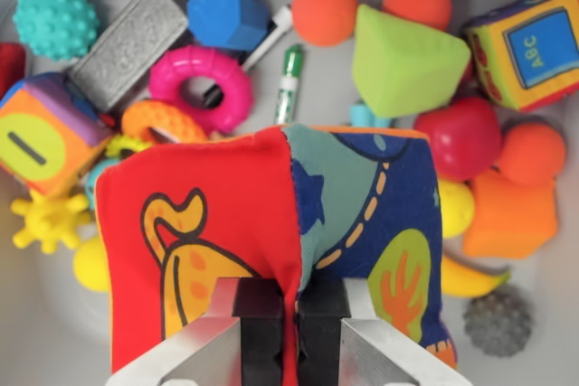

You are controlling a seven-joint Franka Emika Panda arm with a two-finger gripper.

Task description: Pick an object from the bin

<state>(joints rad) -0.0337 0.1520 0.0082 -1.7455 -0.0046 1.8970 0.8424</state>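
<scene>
Gripper (297, 332) at 6 o'clock pinches the cloth cube (271, 223) by its seam; grasp made, next lift clear of bin (54, 332).

Wrist view looks straight down, close over bin (54, 332).

Gripper clamped tight, seen from just above its fingers.

The silver metal gripper with black rubber pads (289, 327) reaches in from the near edge, its two angled aluminium fingers (194, 350) converging toward the middle. The black pads (262, 332) stand almost together, pinching a thin fold of cloth between them.
</scene>
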